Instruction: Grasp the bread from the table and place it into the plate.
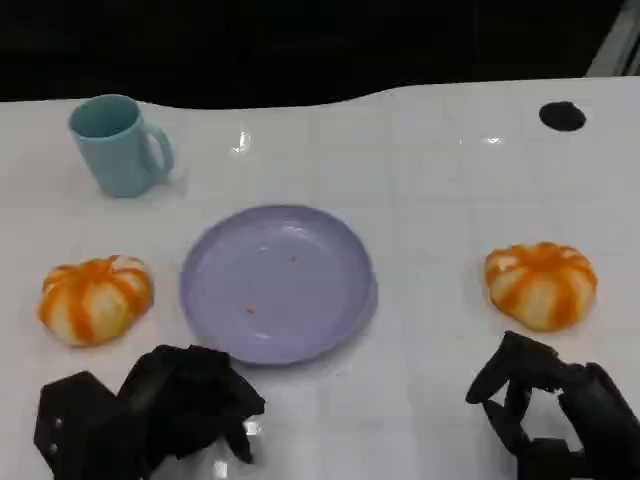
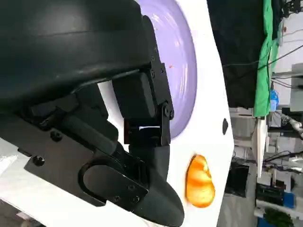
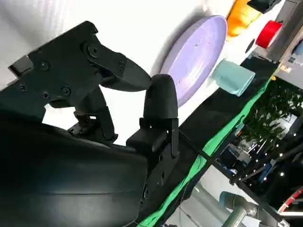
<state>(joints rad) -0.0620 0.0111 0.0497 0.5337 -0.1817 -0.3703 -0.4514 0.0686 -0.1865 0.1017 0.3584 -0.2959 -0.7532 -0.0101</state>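
Observation:
Two orange-and-white striped bread buns lie on the white table. One bread [image 1: 95,298] sits left of the lilac plate [image 1: 278,283], the other bread [image 1: 540,283] to its right. Nothing but crumbs lies on the plate. My left hand [image 1: 150,410] hovers near the front edge, just below the plate's left rim, holding nothing. My right hand [image 1: 555,410] is in front of the right bread, fingers closed and empty. The left wrist view has the left hand [image 2: 94,118], the plate [image 2: 182,71] and a bread [image 2: 199,182] beyond it. In the right wrist view, past the right hand [image 3: 118,118], lie the plate [image 3: 199,56] and a bread [image 3: 241,16].
A teal mug [image 1: 120,145] stands at the back left, also seen as the mug [image 3: 232,78] beyond the plate. A black round spot [image 1: 562,116] marks the table's back right. The table's dark far edge runs across the top.

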